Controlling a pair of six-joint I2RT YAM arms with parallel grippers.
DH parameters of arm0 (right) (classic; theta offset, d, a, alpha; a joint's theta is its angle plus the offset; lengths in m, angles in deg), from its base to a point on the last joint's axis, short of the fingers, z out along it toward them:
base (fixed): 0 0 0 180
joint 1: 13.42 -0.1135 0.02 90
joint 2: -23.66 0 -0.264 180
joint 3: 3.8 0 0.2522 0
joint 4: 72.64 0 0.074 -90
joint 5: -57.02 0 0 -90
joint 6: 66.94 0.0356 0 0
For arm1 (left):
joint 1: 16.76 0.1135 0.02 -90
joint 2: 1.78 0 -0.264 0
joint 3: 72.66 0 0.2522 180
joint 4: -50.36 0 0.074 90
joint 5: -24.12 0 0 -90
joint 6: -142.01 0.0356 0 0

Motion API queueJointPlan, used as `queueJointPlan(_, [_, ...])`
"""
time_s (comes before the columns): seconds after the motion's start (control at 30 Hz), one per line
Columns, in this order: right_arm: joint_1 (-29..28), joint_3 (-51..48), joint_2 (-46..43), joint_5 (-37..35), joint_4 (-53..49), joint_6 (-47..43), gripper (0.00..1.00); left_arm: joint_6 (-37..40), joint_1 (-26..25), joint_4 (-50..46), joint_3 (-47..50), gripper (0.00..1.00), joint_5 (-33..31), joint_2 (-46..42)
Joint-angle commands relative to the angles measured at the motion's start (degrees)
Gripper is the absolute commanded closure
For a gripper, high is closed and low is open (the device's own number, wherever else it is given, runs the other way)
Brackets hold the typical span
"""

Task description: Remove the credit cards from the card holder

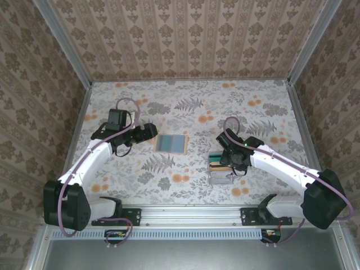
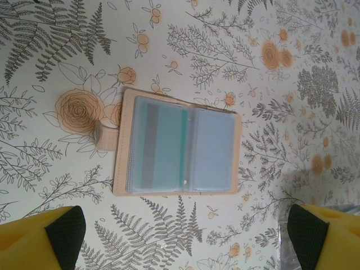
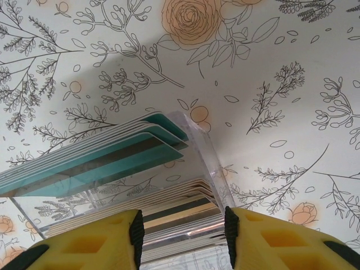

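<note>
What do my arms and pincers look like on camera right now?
Both arms match: the left arm and right arm have white tube-like links joined by black joint housings. A mauve cable loops along each. The left pincer and right pincer have chunky yellow fingers lined with black textured pads.

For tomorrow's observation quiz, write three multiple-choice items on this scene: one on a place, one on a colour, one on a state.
1. The wallet lies: A on the table, left of the box; B inside the box; C on the box.
2. The card in its sleeve is: A red; B teal; C black.
3. The wallet is: A folded shut; B on edge; C open flat.
Key: A, it rests on the table; B, teal shows through the sleeve; C, both halves lie spread.
</note>
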Motion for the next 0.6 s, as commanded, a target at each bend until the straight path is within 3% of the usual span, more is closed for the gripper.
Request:
queueJointPlan(0.0, [0.0,0.9,-1.5,-1.7,-0.6,-1.1,0.53,-0.4,0.2,0.1,0.4,0.04,0.3,-1.2])
queueJointPlan(0.2, [-0.6,6.0,-1.2,-1.7,1.8,-9.6,0.52,-0.6,0.2,0.0,0.5,0.04,0.1,-0.9])
queueJointPlan(0.3, [-1.3,9.3,0.5,1.3,5.0,-14.0,0.59,-1.1,0.4,0.0,0.7,0.07,0.0,-0.2])
queueJointPlan(0.57, [-4.2,19.1,12.6,9.4,11.4,-18.9,1.00,-1.4,0.4,0.9,0.9,0.29,3.0,4.1])
